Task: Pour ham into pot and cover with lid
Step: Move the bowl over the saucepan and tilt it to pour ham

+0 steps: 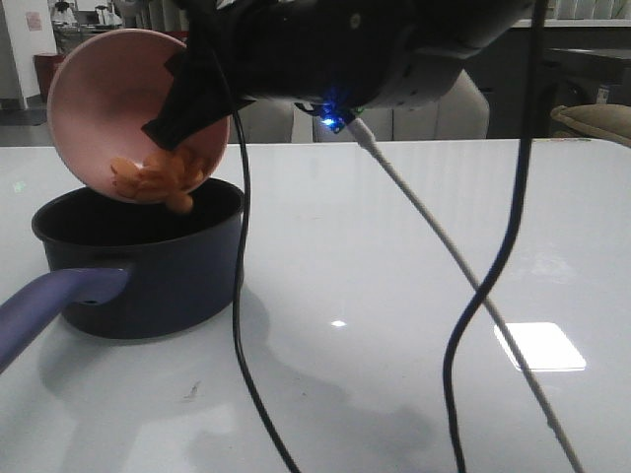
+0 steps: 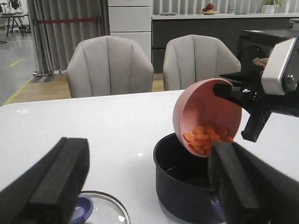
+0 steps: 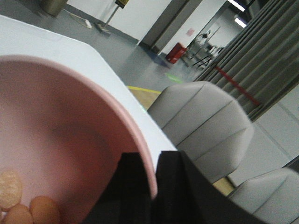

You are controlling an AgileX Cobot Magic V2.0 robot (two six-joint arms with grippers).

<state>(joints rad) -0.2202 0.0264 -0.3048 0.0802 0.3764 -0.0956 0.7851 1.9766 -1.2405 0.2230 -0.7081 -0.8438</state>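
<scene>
My right gripper (image 1: 182, 103) is shut on the rim of the pink bowl (image 1: 113, 103) and holds it tipped steeply over the pot (image 1: 148, 271). The orange-pink ham slices (image 1: 158, 177) lie piled at the bowl's low lip, right above the pot's black inside. The left wrist view shows the same: bowl (image 2: 205, 105), ham (image 2: 205, 137), pot (image 2: 184, 186). The right wrist view shows the bowl rim (image 3: 147, 170) pinched between the fingers, with ham (image 3: 18, 200) inside. My left gripper (image 2: 145, 186) is open and empty above the lid (image 2: 100, 210), which lies on the table beside the pot.
The pot's long purple-blue handle (image 1: 49, 301) points toward the front left. Black and white cables (image 1: 473, 296) hang across the right part of the front view. Two grey chairs (image 2: 110, 65) stand behind the white table (image 1: 414, 227).
</scene>
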